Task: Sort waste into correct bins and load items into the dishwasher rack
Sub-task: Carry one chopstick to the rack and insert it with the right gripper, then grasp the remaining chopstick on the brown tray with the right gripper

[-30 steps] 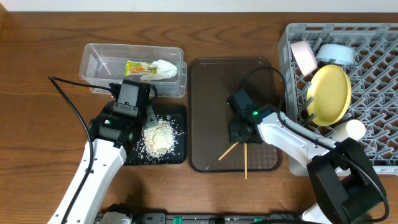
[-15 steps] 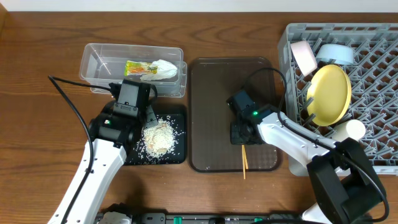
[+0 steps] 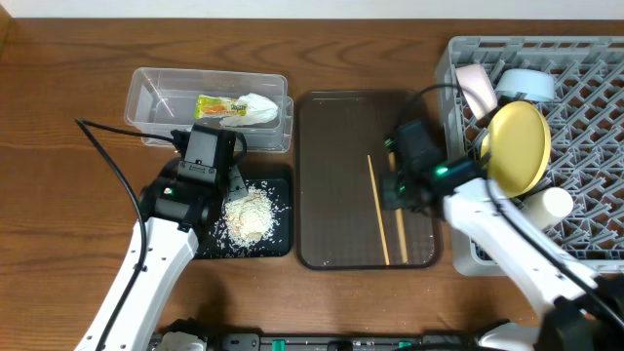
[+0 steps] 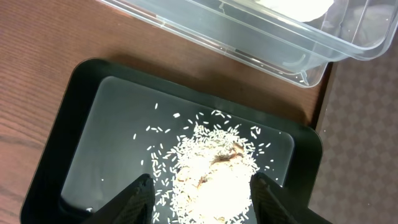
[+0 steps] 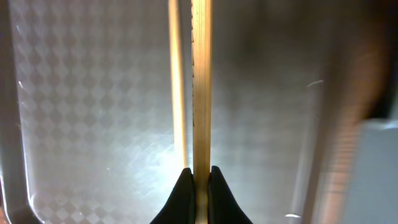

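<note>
My right gripper (image 5: 200, 180) is shut on a wooden chopstick (image 5: 201, 81) above the brown serving tray (image 3: 336, 127). A second chopstick (image 3: 377, 210) runs just left of it; I cannot tell whether it is held. In the overhead view the right gripper (image 3: 398, 193) is beside the grey dishwasher rack (image 3: 595, 107), which holds the yellow plate (image 3: 517, 146), the light blue bowl (image 3: 525, 83), the white bowl (image 3: 475, 86) and the cup (image 3: 554, 203). My left gripper (image 4: 205, 205) stands open over the rice heap (image 4: 211, 168) in the black tray (image 4: 87, 130). The wrapper (image 3: 234, 109) lies in the clear tub (image 3: 156, 97).
The clear tub (image 4: 273, 43) sits just behind the black tray, and the brown serving tray's edge (image 4: 367, 124) is close on its right. A black cable (image 3: 107, 156) trails across the wood left of the left arm.
The right gripper has shut on a chopstick and moved up and right toward the rack. The chopsticks, crossed before, now run side by side. The left arm has not moved.
</note>
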Robot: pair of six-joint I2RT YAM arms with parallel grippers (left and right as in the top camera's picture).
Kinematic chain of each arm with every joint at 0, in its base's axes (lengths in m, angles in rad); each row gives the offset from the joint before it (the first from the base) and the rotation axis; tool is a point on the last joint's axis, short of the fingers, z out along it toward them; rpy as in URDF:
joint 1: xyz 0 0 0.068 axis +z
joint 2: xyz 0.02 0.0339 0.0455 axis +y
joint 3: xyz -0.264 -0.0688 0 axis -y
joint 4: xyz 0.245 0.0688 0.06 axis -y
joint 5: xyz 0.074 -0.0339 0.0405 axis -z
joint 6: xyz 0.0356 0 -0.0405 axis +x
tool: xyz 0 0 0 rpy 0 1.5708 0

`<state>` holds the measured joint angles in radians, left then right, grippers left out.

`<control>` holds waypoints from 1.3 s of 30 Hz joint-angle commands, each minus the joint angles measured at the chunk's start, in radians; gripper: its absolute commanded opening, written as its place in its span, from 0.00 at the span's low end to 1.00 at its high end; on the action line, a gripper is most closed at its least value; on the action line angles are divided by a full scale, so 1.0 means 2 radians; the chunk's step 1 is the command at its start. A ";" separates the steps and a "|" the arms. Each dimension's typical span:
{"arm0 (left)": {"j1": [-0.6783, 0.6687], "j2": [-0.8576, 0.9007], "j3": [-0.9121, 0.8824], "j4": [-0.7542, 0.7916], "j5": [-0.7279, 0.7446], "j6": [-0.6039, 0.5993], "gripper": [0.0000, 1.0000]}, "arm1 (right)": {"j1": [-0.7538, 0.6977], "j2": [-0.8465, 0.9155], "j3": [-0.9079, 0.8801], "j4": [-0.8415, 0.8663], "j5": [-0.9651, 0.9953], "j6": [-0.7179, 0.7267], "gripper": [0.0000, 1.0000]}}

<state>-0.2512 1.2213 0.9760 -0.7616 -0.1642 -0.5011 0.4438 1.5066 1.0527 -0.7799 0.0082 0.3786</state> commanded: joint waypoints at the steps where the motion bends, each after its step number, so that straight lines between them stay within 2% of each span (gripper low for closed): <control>1: 0.002 0.000 0.002 -0.002 -0.008 -0.005 0.53 | -0.049 -0.025 0.045 -0.024 0.012 -0.084 0.01; 7: 0.002 0.000 0.002 -0.002 -0.008 -0.005 0.53 | -0.149 -0.027 0.088 -0.039 0.031 -0.189 0.01; 11: 0.002 0.000 0.002 -0.002 -0.008 -0.005 0.53 | -0.203 -0.021 0.087 -0.033 0.047 -0.191 0.01; 16: 0.002 0.000 0.002 -0.002 -0.008 -0.005 0.53 | -0.230 0.006 0.086 -0.033 0.047 -0.198 0.01; 21: 0.002 0.000 0.002 -0.002 -0.008 -0.005 0.53 | -0.231 0.039 0.086 -0.024 0.046 -0.201 0.03; 23: 0.002 0.000 0.002 -0.002 -0.008 -0.005 0.53 | -0.231 0.042 0.086 -0.015 0.046 -0.201 0.16; 24: 0.002 0.000 0.002 -0.002 -0.008 -0.005 0.53 | -0.231 0.042 0.086 -0.010 0.046 -0.201 0.28; 27: 0.002 0.000 0.002 -0.002 -0.008 -0.005 0.53 | -0.229 0.032 0.089 0.002 0.046 -0.201 0.41; 30: 0.002 0.000 0.002 -0.002 -0.008 -0.005 0.53 | -0.220 0.015 0.099 0.003 0.040 -0.179 0.42; 34: 0.002 0.000 0.002 -0.002 -0.008 -0.005 0.53 | -0.193 -0.012 0.102 0.008 -0.030 -0.171 0.43; 39: 0.002 0.000 0.002 -0.002 -0.008 -0.005 0.53 | -0.126 -0.007 0.092 -0.002 -0.051 -0.133 0.43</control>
<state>-0.2512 1.2213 0.9760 -0.7616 -0.1642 -0.5011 0.1226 1.4891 1.2377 -0.7734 -0.0334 0.0517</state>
